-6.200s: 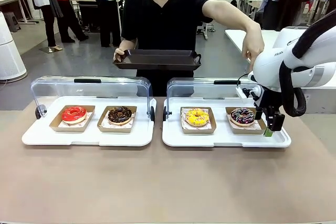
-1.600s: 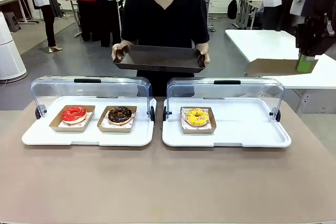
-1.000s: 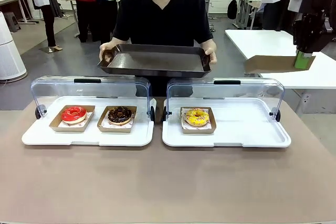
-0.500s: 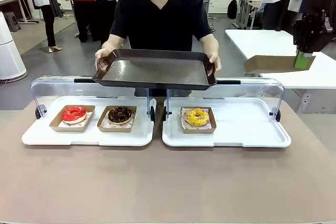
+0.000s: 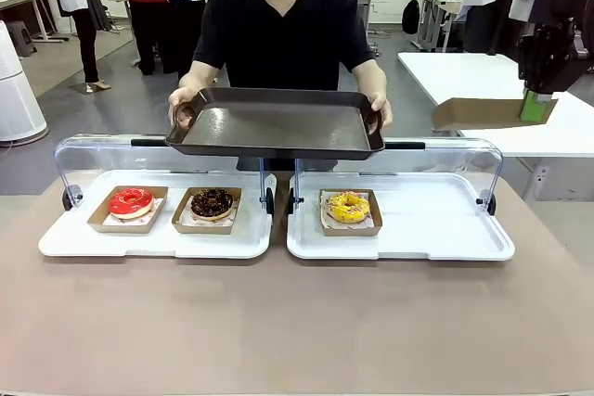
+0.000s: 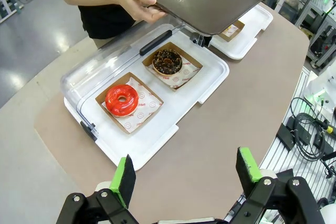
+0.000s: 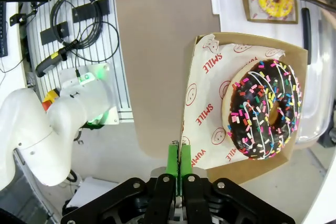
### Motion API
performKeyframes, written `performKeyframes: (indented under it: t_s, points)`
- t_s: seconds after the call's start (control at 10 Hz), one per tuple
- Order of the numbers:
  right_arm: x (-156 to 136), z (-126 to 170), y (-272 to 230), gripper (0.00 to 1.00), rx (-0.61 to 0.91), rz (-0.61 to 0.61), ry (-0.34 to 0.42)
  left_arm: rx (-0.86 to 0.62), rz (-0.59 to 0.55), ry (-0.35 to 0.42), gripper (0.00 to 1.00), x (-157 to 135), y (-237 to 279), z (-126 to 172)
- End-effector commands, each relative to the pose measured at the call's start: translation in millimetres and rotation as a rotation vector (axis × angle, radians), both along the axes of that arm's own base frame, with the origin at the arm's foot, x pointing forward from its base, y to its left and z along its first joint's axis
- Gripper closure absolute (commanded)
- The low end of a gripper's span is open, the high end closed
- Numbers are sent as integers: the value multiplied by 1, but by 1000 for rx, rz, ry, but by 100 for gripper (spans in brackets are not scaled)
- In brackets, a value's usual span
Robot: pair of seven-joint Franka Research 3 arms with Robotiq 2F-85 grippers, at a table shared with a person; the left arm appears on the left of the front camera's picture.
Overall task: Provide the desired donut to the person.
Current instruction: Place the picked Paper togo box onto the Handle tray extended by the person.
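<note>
Across the table [image 5: 278, 322], the dark tray [image 5: 276, 125] has been brought forward by the person [image 5: 283, 34], left of and below the right claw [image 5: 536, 104], which is clenched on the cardboard boat [image 5: 487, 113] bearing the sprinkled donut [image 7: 265, 109]; delivery is now invited. The left claw [image 6: 186, 170] is held released.

you're looking at a tan tabletop [image 5: 297, 322]. toward its left edge, a white left display tray [image 5: 56, 246] carries a glossy red donut [image 5: 131, 200] and a dark chocolate donut [image 5: 213, 201]. the white right display tray [image 5: 418, 246] carries a yellow donut [image 5: 349, 206]. the person [image 5: 283, 30] wears plain black and holds a dark brown serving tray [image 5: 276, 124]. the kraft-brown cardboard tray [image 7: 296, 61] bears a sprinkle donut [image 7: 265, 108], chocolate with pink, white, yellow and blue sprinkles, on white paper [image 7: 202, 103] printed in red.
</note>
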State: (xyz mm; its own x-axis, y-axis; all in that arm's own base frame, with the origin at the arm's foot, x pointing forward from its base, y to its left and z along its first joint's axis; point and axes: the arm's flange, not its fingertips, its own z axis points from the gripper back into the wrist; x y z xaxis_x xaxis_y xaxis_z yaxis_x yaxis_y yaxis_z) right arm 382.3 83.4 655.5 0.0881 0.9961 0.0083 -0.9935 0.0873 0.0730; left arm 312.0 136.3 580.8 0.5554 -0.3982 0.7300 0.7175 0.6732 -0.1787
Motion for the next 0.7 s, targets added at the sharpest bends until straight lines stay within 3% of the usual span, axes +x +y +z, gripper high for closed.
performKeyframes:
  t_s: [0.0,0.3,0.6]
  points:
    - [5,33,18,98,-4,11,-66,-5,-2,-4,0,-1,0,1]
    - [42,85,78,98,17,49,-163,-5,-2,-4,0,-1,0,1]
    - [83,64,165,98,40,123,-186,-5,-2,-4,0,-1,0,1]
